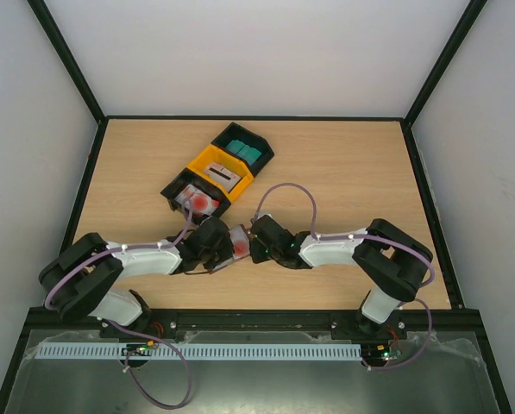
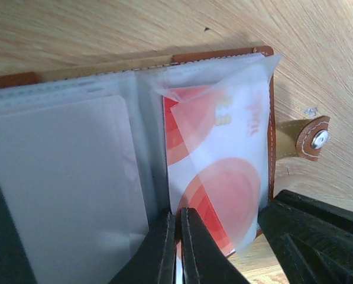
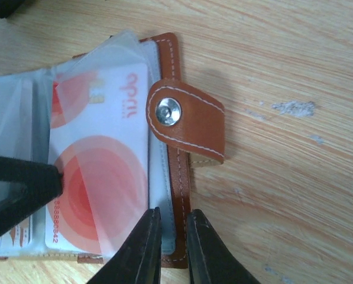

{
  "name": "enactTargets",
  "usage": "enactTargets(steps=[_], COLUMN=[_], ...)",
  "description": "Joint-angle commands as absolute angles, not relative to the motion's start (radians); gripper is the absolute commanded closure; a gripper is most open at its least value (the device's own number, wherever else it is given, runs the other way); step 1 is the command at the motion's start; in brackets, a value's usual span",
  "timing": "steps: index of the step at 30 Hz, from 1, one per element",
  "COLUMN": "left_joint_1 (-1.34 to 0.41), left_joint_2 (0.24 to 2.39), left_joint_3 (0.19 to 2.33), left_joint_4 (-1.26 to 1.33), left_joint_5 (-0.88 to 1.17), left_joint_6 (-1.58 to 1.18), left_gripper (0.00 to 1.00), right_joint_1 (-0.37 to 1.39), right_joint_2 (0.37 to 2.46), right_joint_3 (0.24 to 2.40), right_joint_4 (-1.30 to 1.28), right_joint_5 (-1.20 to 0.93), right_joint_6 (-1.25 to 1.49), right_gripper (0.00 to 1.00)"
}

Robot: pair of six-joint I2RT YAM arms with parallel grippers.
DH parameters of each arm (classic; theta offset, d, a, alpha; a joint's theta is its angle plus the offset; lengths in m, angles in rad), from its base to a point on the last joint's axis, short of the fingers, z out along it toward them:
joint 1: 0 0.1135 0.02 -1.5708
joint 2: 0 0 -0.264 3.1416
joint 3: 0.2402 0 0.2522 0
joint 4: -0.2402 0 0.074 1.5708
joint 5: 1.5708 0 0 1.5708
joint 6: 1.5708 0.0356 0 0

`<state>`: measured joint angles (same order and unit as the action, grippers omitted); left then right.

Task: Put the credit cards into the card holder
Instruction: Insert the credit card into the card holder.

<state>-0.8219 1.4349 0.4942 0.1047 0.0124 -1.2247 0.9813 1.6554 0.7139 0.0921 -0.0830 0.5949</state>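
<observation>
Right wrist, stitched brown leather card holder (image 3: 180, 177), red-circled white card (image 3: 99, 177), frosted sleeves (image 3: 22, 100)

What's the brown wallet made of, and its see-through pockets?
The card holder looks like brown leather or imitation: smooth, white stitching, a shiny metal snap. The pockets look like thin, cloudy plastic; the red and white card shows through.

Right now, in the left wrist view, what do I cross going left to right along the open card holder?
The grey card in its sleeve → red-and-white card → card holder brown edge → snap tab.
</observation>
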Motion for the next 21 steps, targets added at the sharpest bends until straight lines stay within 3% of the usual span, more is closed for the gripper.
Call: enactTargets(steps=[1,21], left_joint_1=[-0.827,-0.826], left_joint_2=[1.463,1.397], left_joint_3=[0.461,0.370], left_joint_4=[0.012,0.196], left_joint_5=[-0.032,0.002], left_joint_6=[-1.243,-1.301], left_gripper=[0.97,0.94], right_joint_1=[1.007,1.006], right_joint_2=[1.688,1.696], right_joint_3=[0.704,0.746], right_joint_4=[0.085,0.085], right_joint_5=[-0.272,-0.330], right_joint_6=[0.603,0.677], right_gripper=[0.88,0.83])
